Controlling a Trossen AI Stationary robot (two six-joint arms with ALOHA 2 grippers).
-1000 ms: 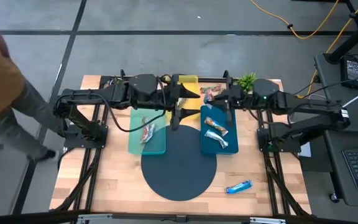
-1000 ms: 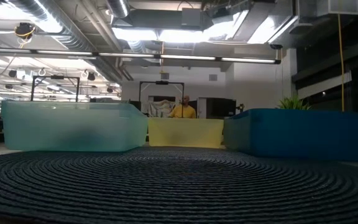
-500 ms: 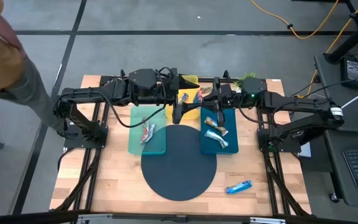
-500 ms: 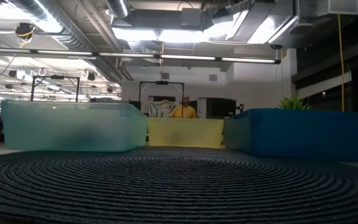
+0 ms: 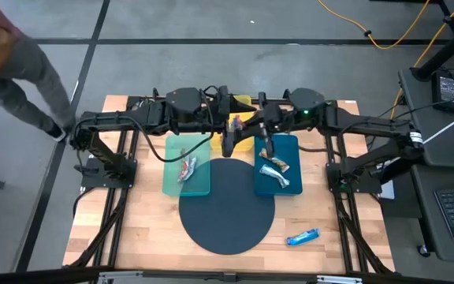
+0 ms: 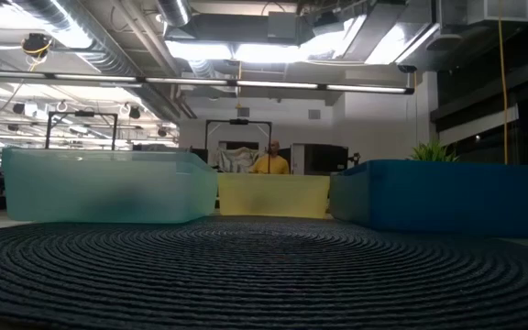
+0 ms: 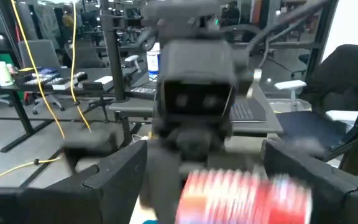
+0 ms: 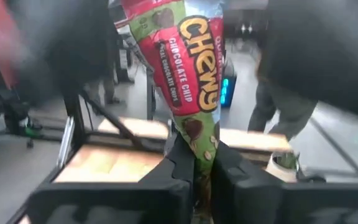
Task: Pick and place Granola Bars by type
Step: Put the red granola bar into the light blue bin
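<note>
My right gripper (image 8: 196,163) is shut on a red-and-green granola bar (image 8: 191,68), held high over the yellow tray (image 5: 241,104) at the table's far middle. My left gripper (image 5: 228,124) faces it from the left, open. Its two fingers (image 7: 114,180) stand on either side of the red bar (image 7: 241,190) without touching it. One bar (image 5: 186,166) lies in the pale green tray (image 5: 199,185). Two bars (image 5: 275,161) lie in the blue tray (image 5: 290,146). A blue-white bar (image 5: 302,236) lies on the bare table at the near right. My right gripper pinches one end of the bar's wrapper (image 8: 194,144) between its two fingers. It comes about level from the table's right. The bar sticks out ahead of the fingertips, in line with them, lifted clear of the trays.
A dark round mat (image 5: 227,207) lies in the table's near middle, before the three trays (image 6: 108,186). A small green plant (image 5: 314,101) stands at the far right corner. A person (image 5: 14,55) walks on the floor beyond the table's left side.
My right gripper has carried the bar toward the table's left and slightly up, bringing it from over the far right into the gap between my left gripper's fingers. The person at the left has moved farther away.
</note>
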